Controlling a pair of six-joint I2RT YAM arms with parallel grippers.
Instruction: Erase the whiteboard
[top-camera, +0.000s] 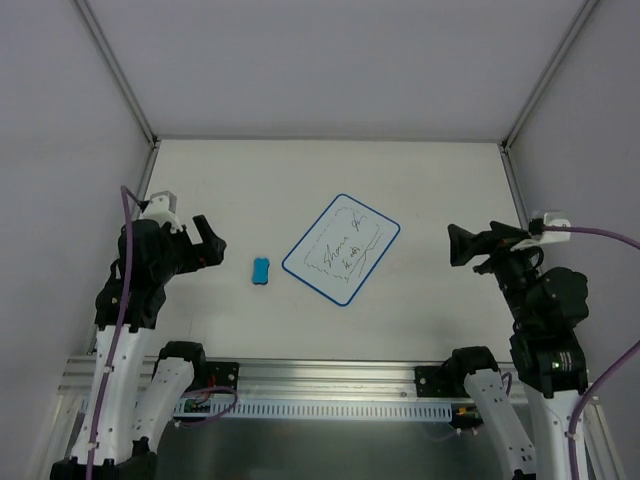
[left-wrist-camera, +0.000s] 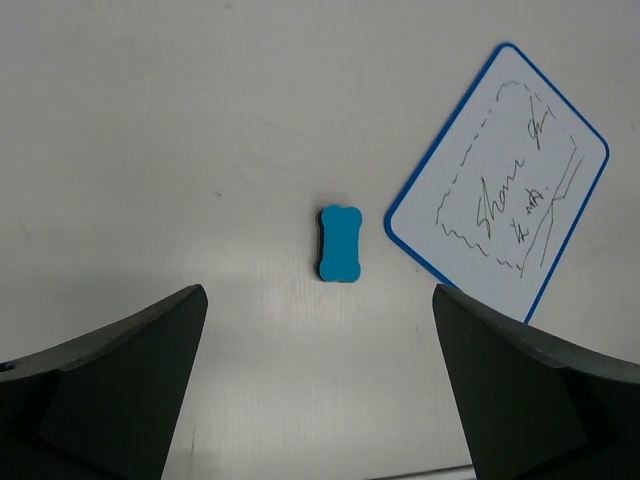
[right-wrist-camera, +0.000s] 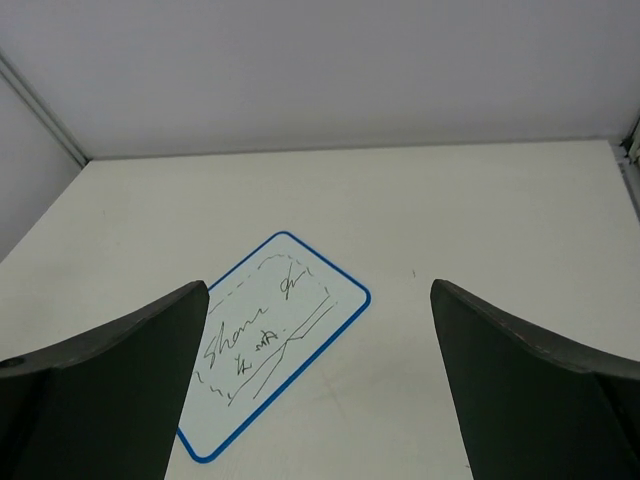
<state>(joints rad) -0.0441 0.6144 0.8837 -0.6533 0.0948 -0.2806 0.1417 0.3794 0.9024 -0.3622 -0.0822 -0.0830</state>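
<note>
The whiteboard (top-camera: 341, 248) lies tilted in the middle of the table, white with a thin blue border and dark handwritten scribbles. It also shows in the left wrist view (left-wrist-camera: 500, 180) and the right wrist view (right-wrist-camera: 270, 335). A small blue eraser block (top-camera: 261, 270) lies flat just left of it, apart from it, and shows in the left wrist view (left-wrist-camera: 340, 243). My left gripper (top-camera: 212, 242) is open and empty, left of the eraser. My right gripper (top-camera: 458, 245) is open and empty, right of the whiteboard.
The white table (top-camera: 430, 190) is enclosed by grey walls with metal corner posts (top-camera: 115, 70). A metal rail (top-camera: 330, 375) runs along the near edge between the arm bases.
</note>
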